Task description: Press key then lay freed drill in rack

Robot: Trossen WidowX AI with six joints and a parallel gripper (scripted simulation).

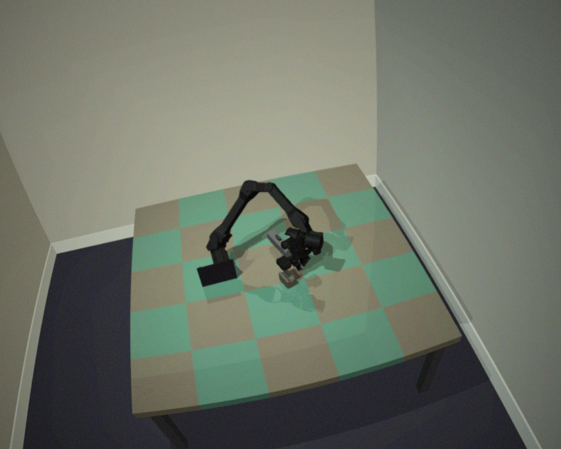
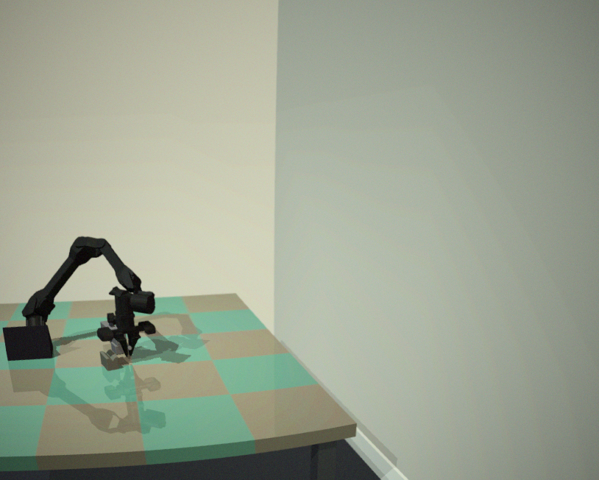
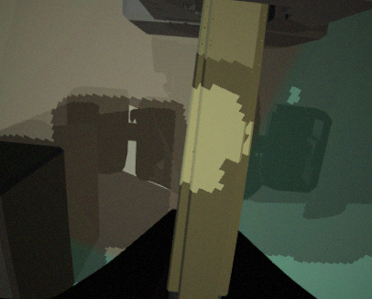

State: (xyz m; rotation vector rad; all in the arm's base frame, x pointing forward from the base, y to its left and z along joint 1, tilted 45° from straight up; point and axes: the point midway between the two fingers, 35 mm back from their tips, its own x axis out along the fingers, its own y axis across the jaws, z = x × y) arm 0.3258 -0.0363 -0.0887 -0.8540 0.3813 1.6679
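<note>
My gripper (image 1: 300,268) (image 2: 129,355) (image 3: 194,223) points down, low over the table, shut on the drill. The drill (image 3: 217,142) is a long yellow bar with a groove along one side; in the wrist view it runs up from between the fingertips and crosses the grey block. The long grey block (image 1: 273,236) (image 3: 160,16) lies behind the gripper and is partly hidden by it. A small dark oval on its top may be the key. Whether the drill's far end is inside the block cannot be told. The notched grey-brown rack (image 1: 287,279) (image 2: 110,361) stands just in front of the fingers.
The checkered table (image 1: 225,322) (image 2: 190,420) is green and tan. The arm's black base (image 1: 217,273) (image 2: 28,342) stands to the left of the block and the rack. Walls rise behind and to the right of the table. Arm shadows fall around the fingers.
</note>
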